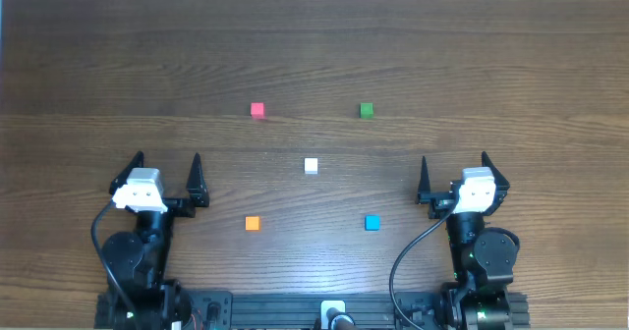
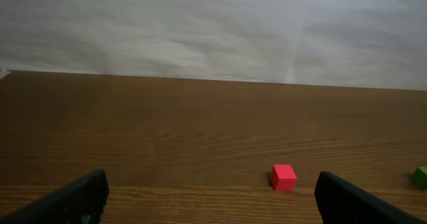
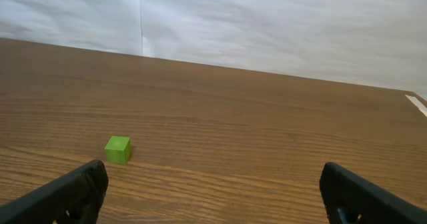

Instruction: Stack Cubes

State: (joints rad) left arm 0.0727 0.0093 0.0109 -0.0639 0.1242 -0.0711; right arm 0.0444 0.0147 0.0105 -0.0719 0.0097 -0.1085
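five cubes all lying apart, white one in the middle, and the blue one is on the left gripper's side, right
Not quite. The blue cube lies on the right gripper's side, not the left; the orange cube is the one on the left gripper's side. The top view shows this. The rest holds: five cubes, all apart, with the white cube in the middle.

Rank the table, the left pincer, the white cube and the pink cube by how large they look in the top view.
1. table
2. left pincer
3. white cube and pink cube: these look alike, so they are not ranked against each other.
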